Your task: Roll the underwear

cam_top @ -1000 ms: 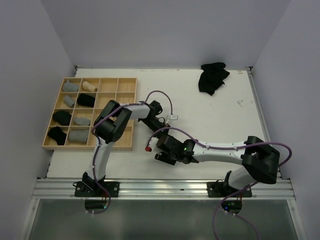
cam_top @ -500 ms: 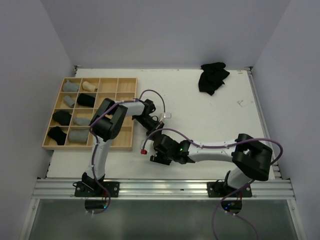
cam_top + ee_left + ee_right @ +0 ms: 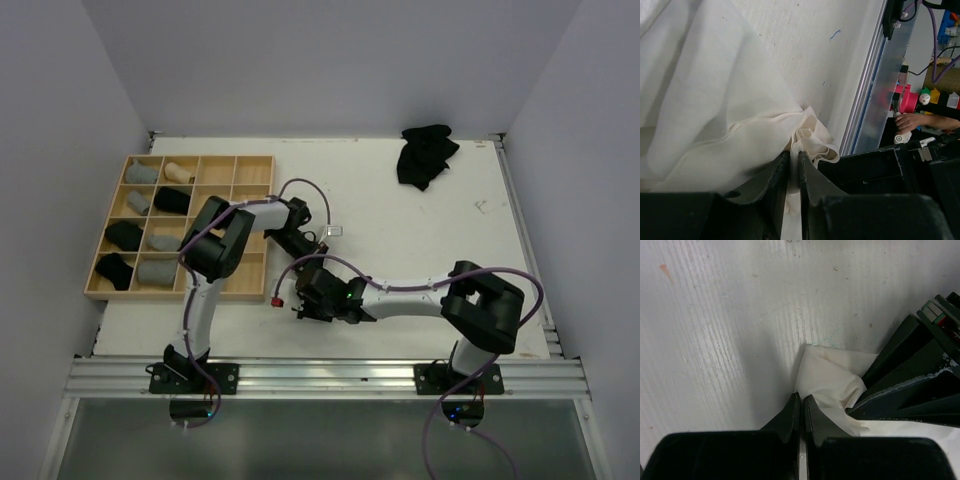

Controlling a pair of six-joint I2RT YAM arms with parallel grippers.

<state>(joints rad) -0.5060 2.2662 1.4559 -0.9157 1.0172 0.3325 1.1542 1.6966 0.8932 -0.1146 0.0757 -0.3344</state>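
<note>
Now the right gripper [image 3: 801,400] has snapped shut at the edge of the white underwear [image 3: 832,377], front-middle of the desk [image 3: 715,315]; catch unclear. Left gripper [image 3: 794,156] pinches the bunched fold, narrow. Rolling likely starts.

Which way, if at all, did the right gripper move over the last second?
Yes: in the top view the right gripper slid left, closing the gap to the wooden tray's near right corner.
</note>
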